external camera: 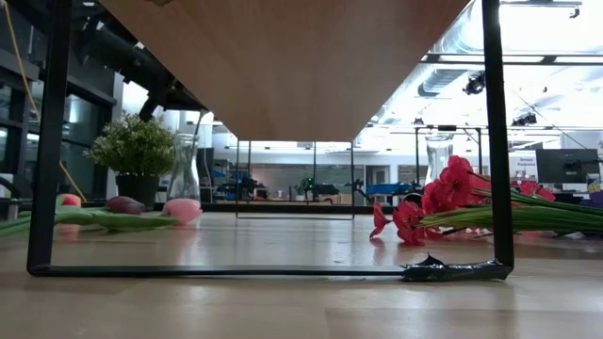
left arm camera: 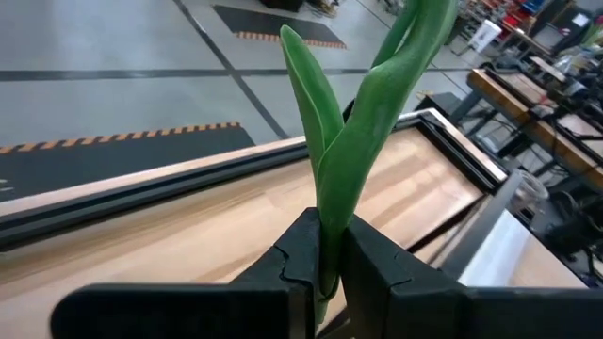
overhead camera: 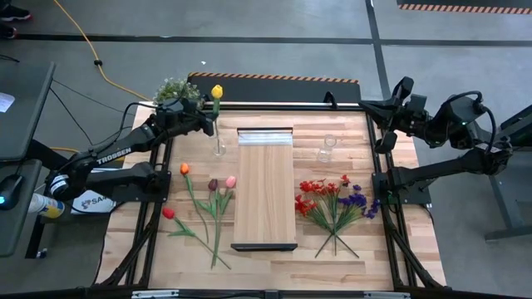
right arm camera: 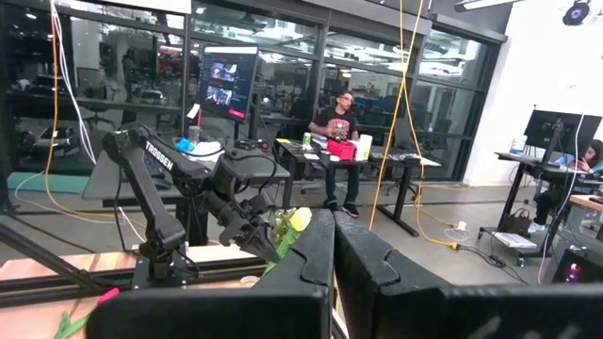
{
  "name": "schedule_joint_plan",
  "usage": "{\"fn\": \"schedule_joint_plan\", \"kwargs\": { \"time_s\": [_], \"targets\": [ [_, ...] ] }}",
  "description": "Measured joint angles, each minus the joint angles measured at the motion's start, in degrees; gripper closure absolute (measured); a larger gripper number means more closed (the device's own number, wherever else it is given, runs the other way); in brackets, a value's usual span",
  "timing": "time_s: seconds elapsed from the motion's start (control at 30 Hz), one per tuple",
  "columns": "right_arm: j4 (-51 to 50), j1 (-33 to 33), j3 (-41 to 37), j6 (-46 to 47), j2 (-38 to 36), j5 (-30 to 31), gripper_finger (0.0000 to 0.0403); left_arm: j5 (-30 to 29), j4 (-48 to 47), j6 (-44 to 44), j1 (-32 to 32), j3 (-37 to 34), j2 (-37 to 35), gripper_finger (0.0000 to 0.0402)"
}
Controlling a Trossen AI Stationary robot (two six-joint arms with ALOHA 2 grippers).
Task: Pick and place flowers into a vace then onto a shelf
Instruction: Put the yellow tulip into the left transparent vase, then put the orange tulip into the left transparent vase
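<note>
Left tool (overhead camera: 208, 119): at the far left part of the tabletop (overhead camera: 391, 253), above a clear glass vase (overhead camera: 219, 148); its fingers (left arm camera: 377, 273) are pressed onto the green stem of a yellow tulip (overhead camera: 217, 91), which stands upright with the bloom above the tool.
Yellow tulip stem: in the left wrist view the stem and a long leaf rise straight out from between the two dark fingers.
Right tool (overhead camera: 386, 108): raised at the far right corner of the tabletop, away from the flowers; in the right wrist view its fingers (right arm camera: 377, 268) lie pressed together with nothing between them.
Second vase (overhead camera: 327, 148): clear glass, near the far right of the shelf (overhead camera: 264, 195), standing alone.
Shelf: long light-wood plank running down the middle of the tabletop, pale strip at the far end, black bracket at the near end.
Loose tulips (overhead camera: 208, 208): orange, dark, pink and red blooms with green leaves, lying flat on the tabletop left of the shelf.
Sprays (overhead camera: 332, 203): red and purple small blossoms, lying in a fan right of the shelf.
Potted plant (overhead camera: 177, 88): bushy green, at the far edge, just beside the left tool.
People: two seated at desks in the room behind, seen in the right wrist view.
</note>
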Motion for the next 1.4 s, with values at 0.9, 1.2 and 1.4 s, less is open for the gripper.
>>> {"fn": "schedule_joint_plan", "kwargs": {
  "time_s": [0.9,1.2,1.4],
  "targets": [
    [0.0,0.0,0.0,-0.2,0.0,0.0,0.0402,6.7,-9.0,1.3,0.0,0.0,-11.4,0.0177],
    [0.0,0.0,0.0,-0.3,0.0,0.0,0.0402,9.8,-10.3,0.5,0.0,0.0,-20.5,0.0186],
    [0.0,0.0,0.0,-0.3,0.0,0.0,0.0402,19.1,-10.5,-8.8,0.0,0.0,-27.5,0.0186]
  ]
}}
